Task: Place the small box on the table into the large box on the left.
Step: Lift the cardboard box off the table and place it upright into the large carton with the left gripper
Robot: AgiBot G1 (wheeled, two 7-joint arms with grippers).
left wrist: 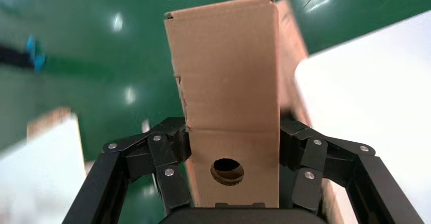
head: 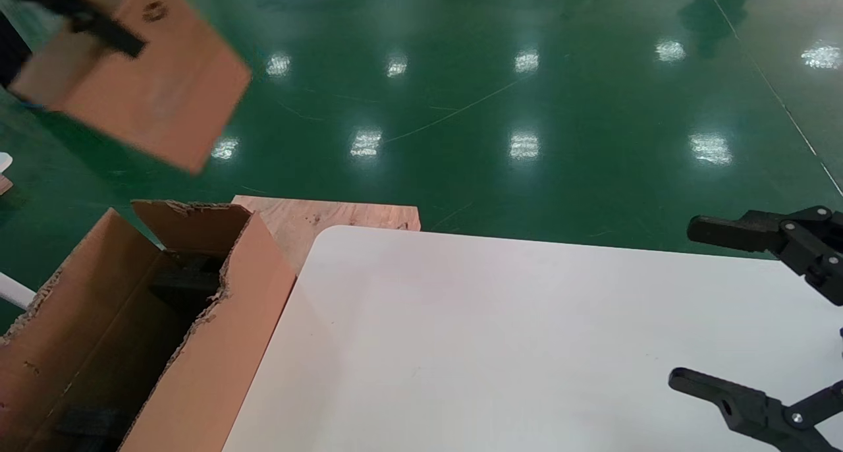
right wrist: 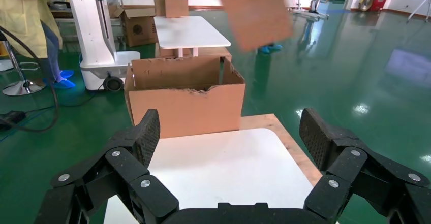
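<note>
Floor: shiny green workshop floor [head: 500,96] with ceiling lights reflecting off it, running behind everything.
Desk: white desk [head: 514,346] with rounded corners, bare top, right beside the large box.
Wooden board: light wooden board [head: 342,216] poking out from behind the desk's far corner, next to the large box.
Large box: big brown carton, the large box [head: 217,346], sits against the desk's left side. Flap edges are torn and ragged, top is open, and there's black foam down inside.
Small box: the small box [head: 141,76] is up in the air, clear of the desk, above and a bit beyond the large box's far end. It hangs tilted, with the round punched hole showing on its narrow side.
Left gripper: left gripper [left wrist: 234,148] has the small box clamped, one of the fingers [left wrist: 170,155] pressed on each side of the end with the hole, so it's closed onto the cardboard.
Right gripper: right gripper [right wrist: 231,132] hangs over the desk's right edge, well apart from the large box, fingers [right wrist: 145,132] spread wide with nothing in them.
Background: from the right wrist view, a second white desk [right wrist: 188,31] with more cartons behind the large box, plus a person in a yellow coat [right wrist: 28,21] off to the side.
</note>
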